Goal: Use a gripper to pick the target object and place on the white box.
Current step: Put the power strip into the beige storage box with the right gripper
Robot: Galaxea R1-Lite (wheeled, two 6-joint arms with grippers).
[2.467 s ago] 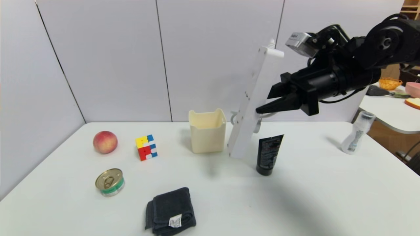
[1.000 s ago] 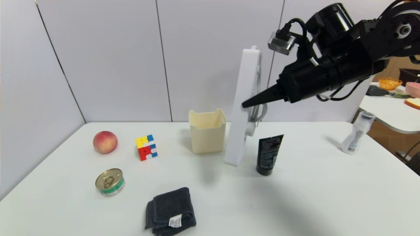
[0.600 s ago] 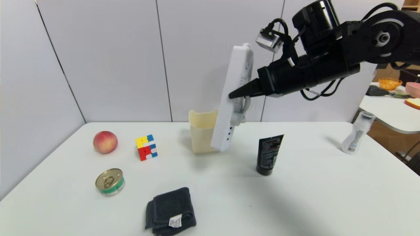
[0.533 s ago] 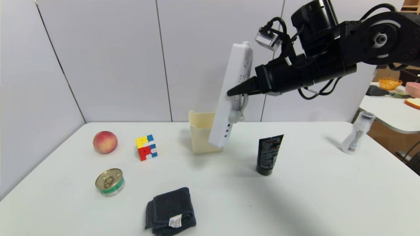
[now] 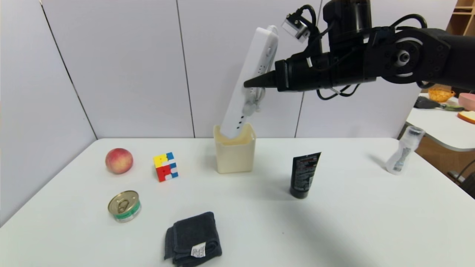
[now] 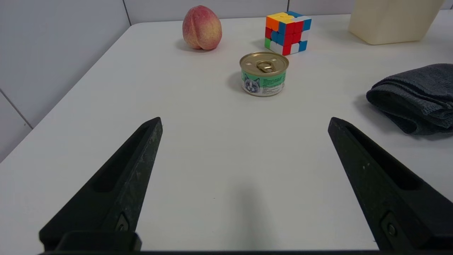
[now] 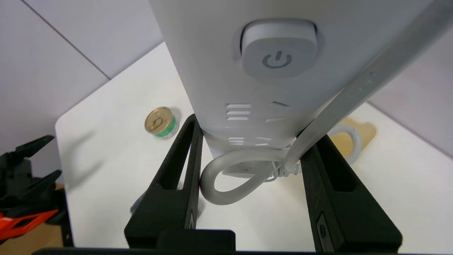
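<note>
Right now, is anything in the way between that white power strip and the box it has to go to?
Nothing visible is. The right gripper holds the power strip tilted, its lower end at the white box's open top. The black tube stands off to the right.

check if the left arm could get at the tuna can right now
Probably yes: the left gripper is open with nothing between its jaws, and the can sits ahead with bare table between.

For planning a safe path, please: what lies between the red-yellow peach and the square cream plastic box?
The colourful plastic puzzle cube lies between them, in the head view.
</note>
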